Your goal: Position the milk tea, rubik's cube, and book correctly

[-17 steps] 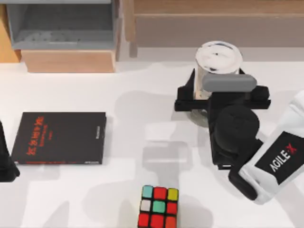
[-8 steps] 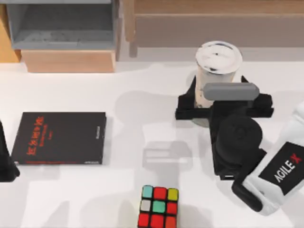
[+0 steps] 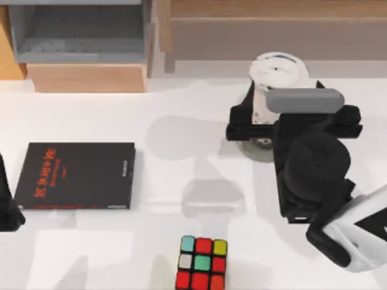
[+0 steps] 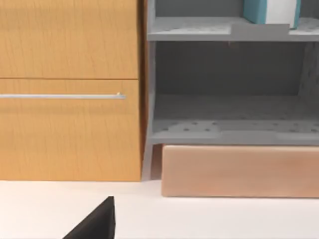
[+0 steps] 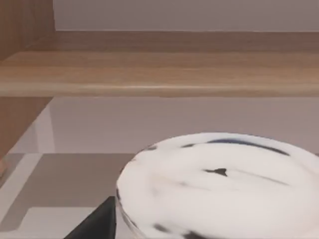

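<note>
Starting at the near edge of the white worktop [image 3: 91,254], the rubik's cube [image 3: 202,263] sits at about 6 o'clock from the centre, upright, with red, green, cyan and yellow squares facing up. At 9 o'clock lies the book [image 3: 76,176], flat, black face up with red-orange characters along its left side, well apart from the cube. The left arm [image 3: 7,199] is parked at the left edge, just beside the book; whether the left claw is wide or narrow cannot be told. At about 2 o'clock, the right claw [image 3: 284,124] is open around the milk tea [image 3: 278,75]: black fingers [image 3: 242,124] flank the clear cup below its white domed lid. In the right wrist view the lid [image 5: 219,184] sits close under the camera. A grey round coaster [image 3: 257,150] lies on the worktop beneath the cup; whether the cup touches it cannot be told. Farthest, at 11 o'clock, stands a grey shelf unit [image 3: 78,36] on a pale wooden base [image 3: 87,78]; the left wrist view shows its compartments [image 4: 229,99] beside an orange wooden cabinet [image 4: 70,89]. At 1 o'clock runs a long wooden shelf [image 3: 272,30].
</note>
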`<control>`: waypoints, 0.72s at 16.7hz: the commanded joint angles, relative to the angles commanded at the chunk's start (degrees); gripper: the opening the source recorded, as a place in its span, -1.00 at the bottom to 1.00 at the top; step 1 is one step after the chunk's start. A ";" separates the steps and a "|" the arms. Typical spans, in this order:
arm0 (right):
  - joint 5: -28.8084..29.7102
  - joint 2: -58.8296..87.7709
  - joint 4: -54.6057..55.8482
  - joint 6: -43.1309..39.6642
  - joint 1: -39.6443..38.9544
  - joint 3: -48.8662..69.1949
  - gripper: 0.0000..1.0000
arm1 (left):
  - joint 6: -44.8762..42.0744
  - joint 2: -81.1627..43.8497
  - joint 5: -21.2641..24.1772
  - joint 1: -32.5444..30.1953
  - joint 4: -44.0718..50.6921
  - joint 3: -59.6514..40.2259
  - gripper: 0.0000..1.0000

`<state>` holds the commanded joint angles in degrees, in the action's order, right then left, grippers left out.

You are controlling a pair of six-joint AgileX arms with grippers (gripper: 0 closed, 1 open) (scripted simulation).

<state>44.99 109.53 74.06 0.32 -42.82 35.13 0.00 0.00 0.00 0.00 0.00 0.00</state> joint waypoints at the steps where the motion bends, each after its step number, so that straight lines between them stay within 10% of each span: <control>1: 0.18 -0.55 -0.59 0.02 -0.18 -0.19 1.00 | 0.00 0.00 0.00 0.00 0.00 0.00 1.00; 12: -3.01 -2.99 -12.94 5.47 -0.11 11.50 1.00 | 0.00 0.00 0.00 0.00 0.00 0.00 1.00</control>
<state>41.98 106.54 61.12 5.79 -42.93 46.63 0.00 0.00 0.00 0.00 0.00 0.00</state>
